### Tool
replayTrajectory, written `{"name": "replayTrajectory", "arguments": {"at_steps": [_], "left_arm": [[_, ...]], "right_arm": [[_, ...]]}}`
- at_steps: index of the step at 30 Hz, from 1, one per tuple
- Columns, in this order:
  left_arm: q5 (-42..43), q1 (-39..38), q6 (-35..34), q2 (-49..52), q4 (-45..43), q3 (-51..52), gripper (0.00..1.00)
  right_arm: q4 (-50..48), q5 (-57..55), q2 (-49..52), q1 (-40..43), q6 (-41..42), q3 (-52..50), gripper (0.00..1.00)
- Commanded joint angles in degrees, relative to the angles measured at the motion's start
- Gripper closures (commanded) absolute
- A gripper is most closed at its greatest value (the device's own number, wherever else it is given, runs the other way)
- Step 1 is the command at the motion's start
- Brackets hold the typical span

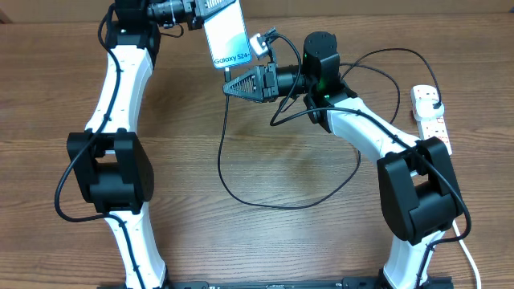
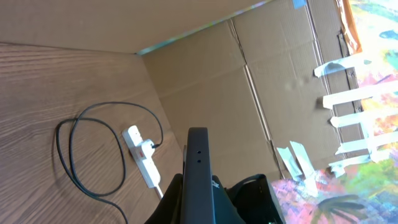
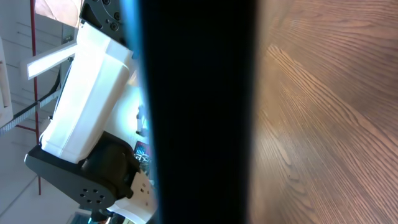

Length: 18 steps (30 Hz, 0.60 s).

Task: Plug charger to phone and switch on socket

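Observation:
The phone (image 1: 226, 36) is held up off the table at the back, its light blue screen reading "Galaxy S24". My left gripper (image 1: 210, 12) is shut on its far end. In the left wrist view the phone's dark edge (image 2: 198, 155) stands between the fingers. My right gripper (image 1: 230, 86) points left just below the phone's near end, shut on the charger's thin black cable (image 1: 222, 152). The connector tip is small but in view just above the right fingertips. The cable loops across the table to the white socket (image 1: 431, 119) at the right edge, also in view as the socket (image 2: 143, 160). A dark blurred band fills the right wrist view.
The charger cable (image 2: 68, 168) lies in wide loops on the wooden table between the arms. A thick white cord (image 1: 470, 257) runs from the socket toward the front right. Brown cardboard walls (image 2: 205, 81) stand behind the table.

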<state>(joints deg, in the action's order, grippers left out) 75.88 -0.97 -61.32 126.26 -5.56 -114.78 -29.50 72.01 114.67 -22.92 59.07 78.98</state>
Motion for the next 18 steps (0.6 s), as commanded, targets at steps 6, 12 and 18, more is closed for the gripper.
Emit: {"name": "replayTrajectory", "arguments": {"at_steps": [6, 12, 18], "left_arm": [[7.3, 1.3, -0.4, -0.3, -0.3, -0.7, 0.96], [9.6, 1.0, 0.2, -0.2, -0.5, -0.7, 0.96], [9.7, 0.7, 0.9, -0.2, -0.5, -0.7, 0.96]], "right_arm": [[-0.2, 0.1, 0.2, -0.2, -0.6, 1.2, 0.96], [-0.2, 0.0, 0.2, -0.2, -0.6, 1.2, 0.96], [-0.2, 0.0, 0.2, -0.2, -0.6, 1.2, 0.96]]}}
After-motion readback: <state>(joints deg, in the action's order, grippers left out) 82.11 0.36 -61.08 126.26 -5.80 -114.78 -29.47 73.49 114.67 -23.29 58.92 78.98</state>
